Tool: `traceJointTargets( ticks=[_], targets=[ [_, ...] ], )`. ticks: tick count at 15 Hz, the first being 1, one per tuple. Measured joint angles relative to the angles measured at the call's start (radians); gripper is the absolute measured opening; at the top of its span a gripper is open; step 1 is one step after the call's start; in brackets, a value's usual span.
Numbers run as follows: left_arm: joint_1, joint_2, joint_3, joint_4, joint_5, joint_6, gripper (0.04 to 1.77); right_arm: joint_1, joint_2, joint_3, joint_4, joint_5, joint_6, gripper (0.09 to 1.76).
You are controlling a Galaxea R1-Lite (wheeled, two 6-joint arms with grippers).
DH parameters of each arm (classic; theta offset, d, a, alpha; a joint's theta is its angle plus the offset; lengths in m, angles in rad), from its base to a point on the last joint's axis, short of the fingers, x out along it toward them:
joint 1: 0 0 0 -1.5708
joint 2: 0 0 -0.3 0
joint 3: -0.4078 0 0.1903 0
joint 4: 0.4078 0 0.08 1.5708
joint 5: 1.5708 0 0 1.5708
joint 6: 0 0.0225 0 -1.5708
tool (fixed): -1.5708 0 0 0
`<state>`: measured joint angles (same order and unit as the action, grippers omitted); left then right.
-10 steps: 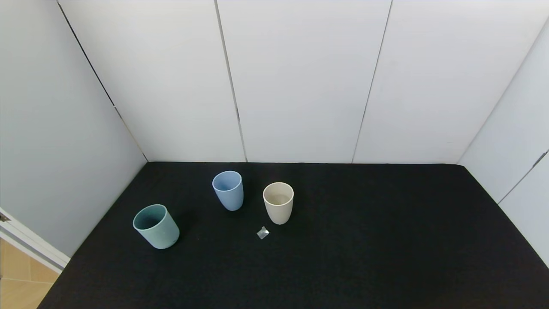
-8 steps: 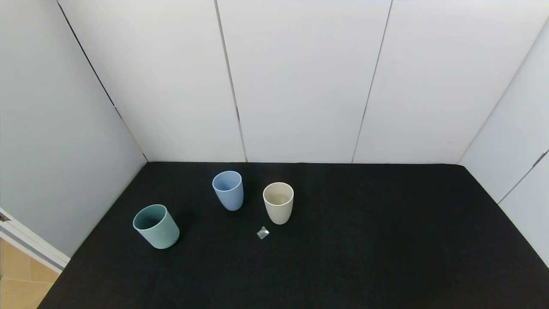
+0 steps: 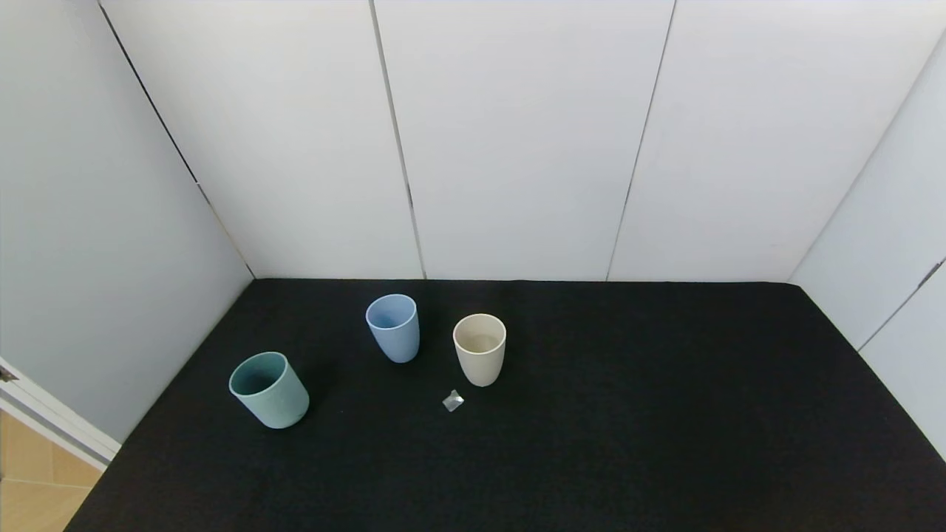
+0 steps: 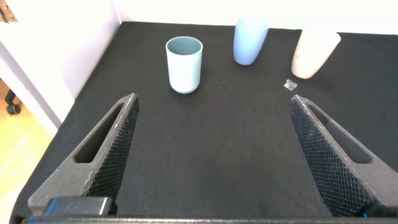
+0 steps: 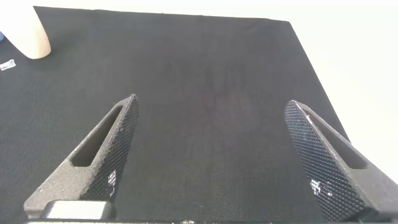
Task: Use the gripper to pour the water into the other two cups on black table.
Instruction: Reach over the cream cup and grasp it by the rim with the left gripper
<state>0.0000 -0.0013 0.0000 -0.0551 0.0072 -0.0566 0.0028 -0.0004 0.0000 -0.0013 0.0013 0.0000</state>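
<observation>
Three cups stand upright on the black table. The teal-green cup is at the left, the light blue cup is behind it toward the middle, and a beige cup stands right of the blue one. No water shows. Neither gripper shows in the head view. In the left wrist view my left gripper is open and empty, well short of the teal cup, the blue cup and the beige cup. My right gripper is open and empty over bare cloth, with the beige cup far off.
A small crumpled clear scrap lies just in front of the beige cup; it also shows in the left wrist view. White wall panels close the table at the back and both sides. The left table edge drops to a wooden floor.
</observation>
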Motion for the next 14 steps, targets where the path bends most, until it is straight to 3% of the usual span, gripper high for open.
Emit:
traceJointTargets(
  ticks=[5,10,14],
  targets=[
    [0.0,0.0,-0.008,-0.019,-0.033,0.019,1.72,0.0,0.0,0.0,0.0,0.0,0.0,1.71],
    [0.0,0.038,-0.21,0.103,-0.217,0.01,1.72,0.0,0.0,0.0,0.0,0.0,0.0,1.71],
    [-0.002,0.215,-0.323,0.1,-0.319,0.024,1.72,0.0,0.0,0.0,0.0,0.0,0.0,1.71]
  ],
)
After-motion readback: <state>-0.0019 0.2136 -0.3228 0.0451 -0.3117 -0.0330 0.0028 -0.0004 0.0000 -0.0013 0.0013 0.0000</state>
